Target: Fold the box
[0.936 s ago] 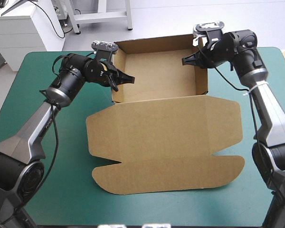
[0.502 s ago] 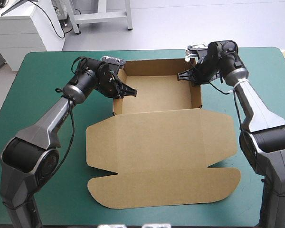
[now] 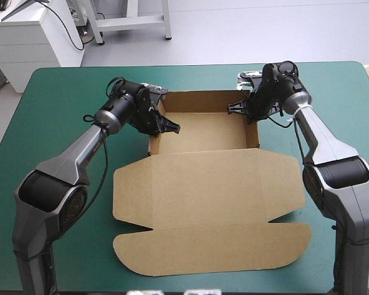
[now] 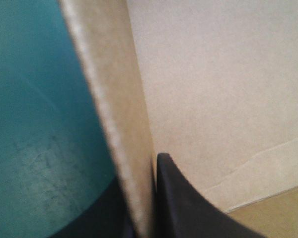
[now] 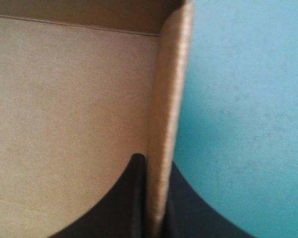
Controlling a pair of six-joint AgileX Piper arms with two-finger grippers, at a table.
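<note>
The left gripper [image 3: 166,126] and right gripper [image 3: 237,109] each clamp a wall of the brown cardboard box [image 3: 203,132], apparently seating it; next, the flat lid [image 3: 209,209] wants raising.

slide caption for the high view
Both arms' jaws shut on opposite side walls of the brown box, its lid flat on the teal-green table.

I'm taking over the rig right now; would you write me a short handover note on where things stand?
Left gripper: shut on the box, on its left side wall.
Right gripper: shut on the right side wall.
The box is an open tray at the far middle of the table. Its lid lies flat toward the near edge.
Done: walls raised.
Left: probably seating the side walls. The lid and its flaps are unfolded.
</note>
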